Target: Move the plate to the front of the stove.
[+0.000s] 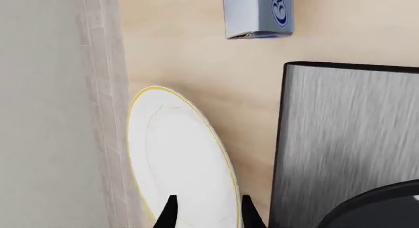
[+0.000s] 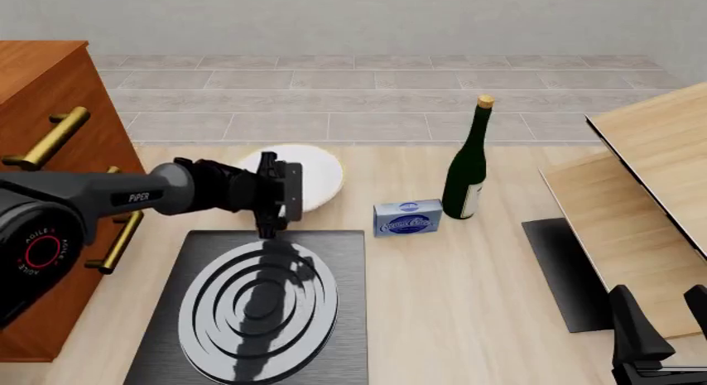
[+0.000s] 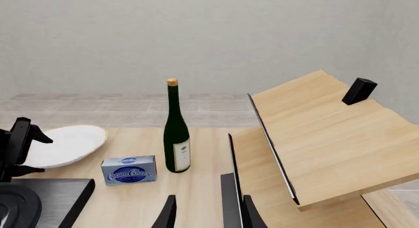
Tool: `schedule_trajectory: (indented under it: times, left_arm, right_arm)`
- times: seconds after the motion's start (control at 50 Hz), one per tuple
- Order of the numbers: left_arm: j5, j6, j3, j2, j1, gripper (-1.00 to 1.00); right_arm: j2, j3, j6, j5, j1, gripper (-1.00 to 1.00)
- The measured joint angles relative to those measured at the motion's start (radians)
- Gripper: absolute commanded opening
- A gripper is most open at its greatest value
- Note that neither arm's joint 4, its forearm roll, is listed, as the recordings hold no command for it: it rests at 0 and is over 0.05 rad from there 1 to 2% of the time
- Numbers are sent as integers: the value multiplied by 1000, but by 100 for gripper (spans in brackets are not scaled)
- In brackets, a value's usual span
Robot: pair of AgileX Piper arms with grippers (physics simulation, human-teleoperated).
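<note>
The plate (image 2: 315,174), white with a thin yellow rim, lies on the table at the stove's far side, touching the table's back edge. The stove (image 2: 265,302) is a dark grey slab with silver ring burners, near the front left. My left gripper (image 2: 290,193) is turned sideways at the plate's near rim and stands open. In the left wrist view its fingertips (image 1: 169,213) straddle the plate (image 1: 176,164) rim, beside the stove (image 1: 347,139). My right gripper (image 2: 663,319) is open and holds nothing, low at the front right, far from the plate (image 3: 68,142).
A blue cream cheese box (image 2: 408,218) and a green wine bottle (image 2: 468,166) stand right of the plate. A black mat (image 2: 564,273) lies under a tilted wooden shelf (image 2: 651,178) at the right. A wooden dresser (image 2: 45,153) with brass handles flanks the left.
</note>
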Motion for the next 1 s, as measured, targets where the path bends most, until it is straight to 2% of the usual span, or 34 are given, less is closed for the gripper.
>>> schedule_trajectory:
  times: [0.5,1.0]
  left_arm:
    - [5,9,-13,-17,12,100]
    - [13,14,15,-86,5,100]
  right_arm:
    - [0,0,0,0,0,100]
    - [0,0,0,0,0,100]
